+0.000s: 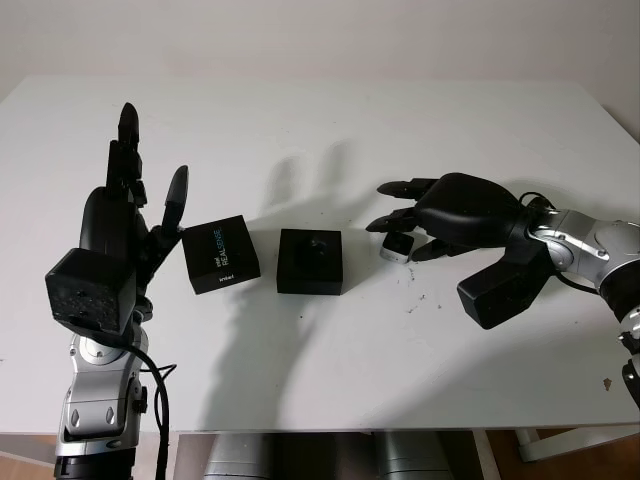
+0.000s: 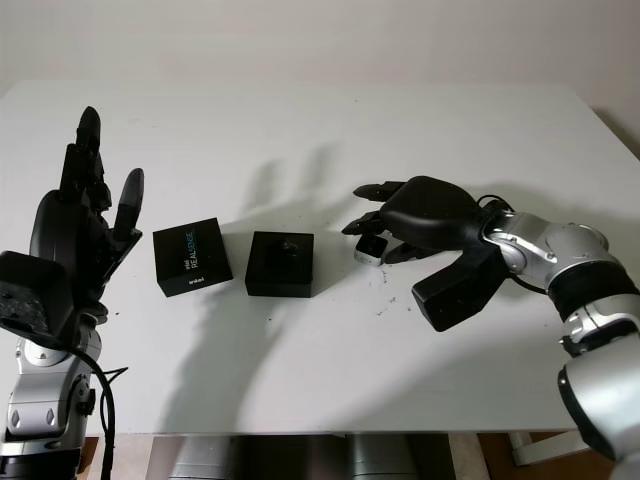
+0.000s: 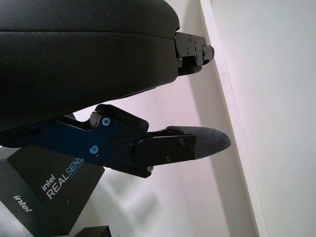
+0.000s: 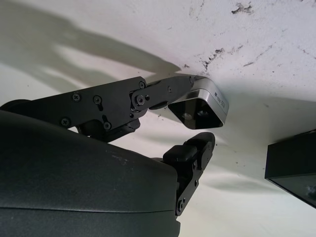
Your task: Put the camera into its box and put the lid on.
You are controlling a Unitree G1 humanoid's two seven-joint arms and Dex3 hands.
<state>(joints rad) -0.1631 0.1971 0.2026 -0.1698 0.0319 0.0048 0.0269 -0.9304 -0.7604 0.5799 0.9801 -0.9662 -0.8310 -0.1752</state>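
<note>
You see the camera [image 1: 397, 247] partly covered by the right hand [image 1: 425, 220], so you cannot judge finger contact. In the right wrist view, the box [image 4: 294, 165] is cut off at the picture's edge.

Matt black card on lid [image 1: 220, 254] and box [image 1: 310, 261]; brushed metal rim, glossy face on camera [image 4: 200, 106]; smooth white counter [image 1: 330, 130], scuffed near right hand [image 1: 412, 228].

A lab bench: bare white table [image 1: 320, 390] against a plain wall [image 1: 320, 35] (nothing domestic).
</note>
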